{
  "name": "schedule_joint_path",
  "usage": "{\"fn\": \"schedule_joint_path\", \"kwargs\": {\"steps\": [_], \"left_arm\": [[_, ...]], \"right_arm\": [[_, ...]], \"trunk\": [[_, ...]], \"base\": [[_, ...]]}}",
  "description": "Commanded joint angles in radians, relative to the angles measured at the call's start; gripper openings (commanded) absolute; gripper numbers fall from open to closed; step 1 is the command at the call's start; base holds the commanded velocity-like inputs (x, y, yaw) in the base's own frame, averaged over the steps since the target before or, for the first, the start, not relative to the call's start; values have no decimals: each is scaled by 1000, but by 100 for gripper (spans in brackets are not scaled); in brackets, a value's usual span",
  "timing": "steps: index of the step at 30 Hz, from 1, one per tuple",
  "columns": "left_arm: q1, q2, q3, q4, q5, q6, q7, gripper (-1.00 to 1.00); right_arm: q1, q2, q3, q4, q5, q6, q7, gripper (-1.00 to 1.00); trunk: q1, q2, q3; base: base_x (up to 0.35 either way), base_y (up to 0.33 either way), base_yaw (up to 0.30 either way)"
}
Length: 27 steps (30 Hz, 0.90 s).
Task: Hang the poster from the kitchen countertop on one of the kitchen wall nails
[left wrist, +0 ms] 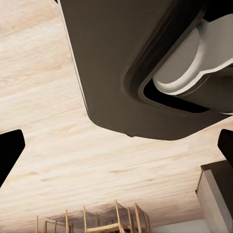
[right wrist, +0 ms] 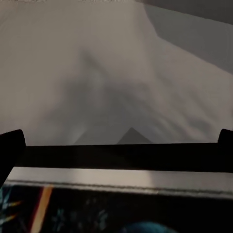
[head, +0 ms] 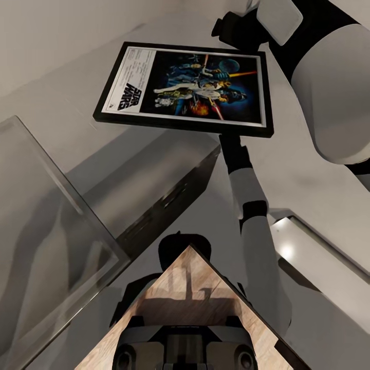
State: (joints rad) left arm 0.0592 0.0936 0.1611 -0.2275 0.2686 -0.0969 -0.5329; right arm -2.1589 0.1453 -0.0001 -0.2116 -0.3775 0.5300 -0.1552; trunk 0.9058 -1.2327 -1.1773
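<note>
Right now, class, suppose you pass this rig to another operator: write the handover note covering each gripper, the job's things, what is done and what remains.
Right gripper: open at the poster, fingers wide apart with its black frame edge across them; the poster lies on the countertop, roughly flat, artwork facing up.
Left gripper: fingers apart, holding nothing, pointed at a light wood surface.
Done: poster reached.
Left: pick up the poster, find a wall nail, none visible yet, carry the poster there and hang it.
</note>
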Motion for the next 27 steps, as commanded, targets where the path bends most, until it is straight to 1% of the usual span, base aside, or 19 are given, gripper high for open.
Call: {"fn": "schedule_joint_path", "kwargs": {"steps": [1, 14, 21, 27], "left_arm": [[1, 0, 2, -1, 3, 0, -4, 100], [1, 0, 1, -1, 3, 0, -4, 100], [1, 0, 0, -1, 3, 0, -4, 100], [1, 0, 0, -1, 3, 0, -4, 100]], "right_arm": [[1, 0, -3, 13, -9, 4, -9, 100], [2, 0, -4, 17, -10, 2, -10, 100], [2, 0, -5, 31, -10, 2, -10, 100], [2, 0, -6, 42, -11, 2, -10, 100]], "trunk": [[0, 0, -1], [0, 0, -1], [0, 0, -1], [0, 0, -1]], "base": [[0, 0, 0], [-3, 0, 0], [-159, 0, 0], [-58, 0, 0]]}}
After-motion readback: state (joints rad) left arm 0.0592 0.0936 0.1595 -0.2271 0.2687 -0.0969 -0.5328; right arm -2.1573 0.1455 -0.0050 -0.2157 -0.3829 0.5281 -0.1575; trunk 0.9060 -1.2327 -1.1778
